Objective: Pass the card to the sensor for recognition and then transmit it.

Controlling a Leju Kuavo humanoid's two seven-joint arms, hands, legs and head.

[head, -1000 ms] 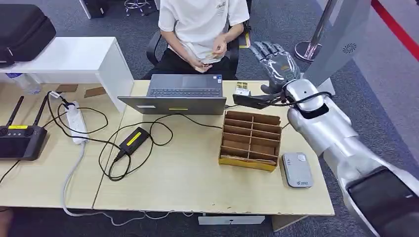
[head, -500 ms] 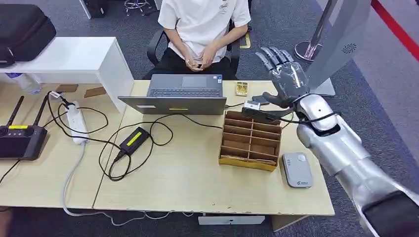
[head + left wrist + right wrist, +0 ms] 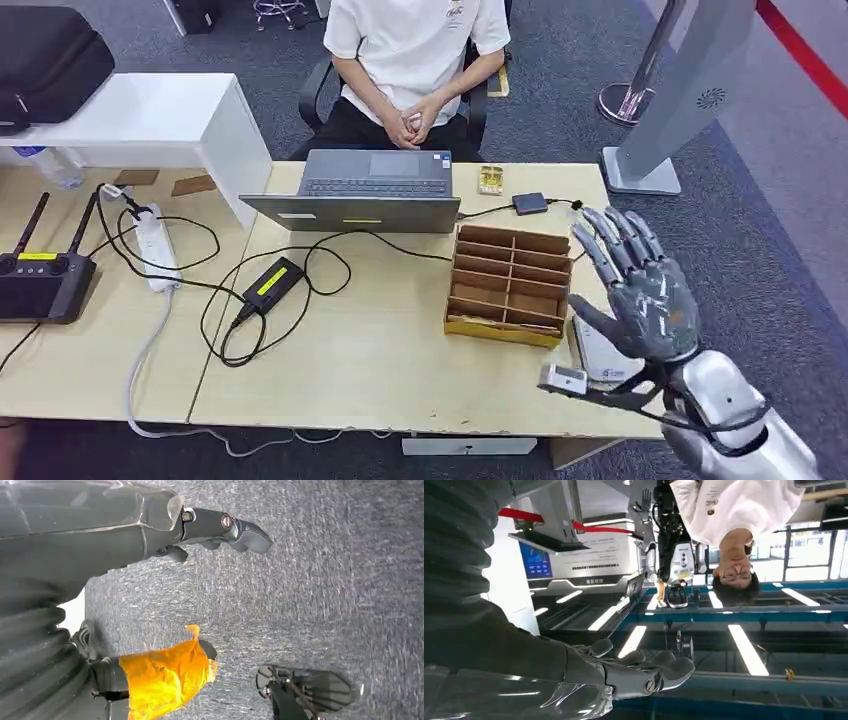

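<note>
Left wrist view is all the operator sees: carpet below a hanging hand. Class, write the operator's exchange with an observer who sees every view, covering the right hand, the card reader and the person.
Operator: Where is the right hand?
Observer: The right hand is raised over the right end of the table, fingers spread, holding nothing.
Operator: And the card reader?
Observer: The grey card reader lies beside the divided wooden box, partly hidden behind that hand.
Operator: The person?
Observer: The person sits behind the laptop, hands clasped.
</note>
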